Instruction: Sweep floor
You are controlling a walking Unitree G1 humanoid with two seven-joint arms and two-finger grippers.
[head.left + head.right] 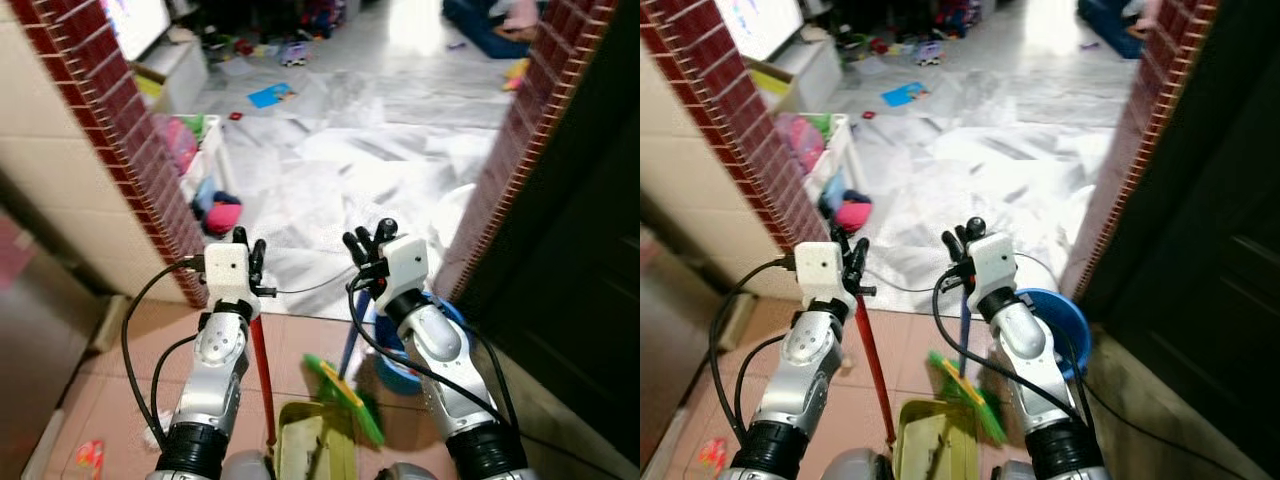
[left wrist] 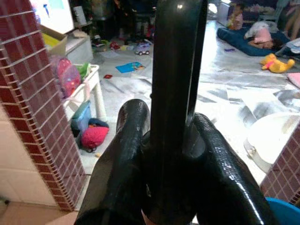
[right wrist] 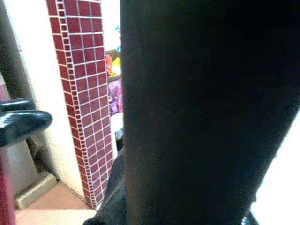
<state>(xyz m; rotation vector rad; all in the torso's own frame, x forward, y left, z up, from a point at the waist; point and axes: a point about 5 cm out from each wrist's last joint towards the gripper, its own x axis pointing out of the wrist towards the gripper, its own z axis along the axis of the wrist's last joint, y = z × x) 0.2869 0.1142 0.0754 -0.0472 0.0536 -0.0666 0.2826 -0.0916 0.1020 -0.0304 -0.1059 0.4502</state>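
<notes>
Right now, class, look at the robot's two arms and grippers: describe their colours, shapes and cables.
Both arms are silver, rounded segments with black ribbed collars near the bottom. Each wrist carries a white boxy block with a small dark dot. The left gripper and right gripper each have long, glossy black fingers with rounded tips. Black cables loop loosely from each white block down along the arm.
</notes>
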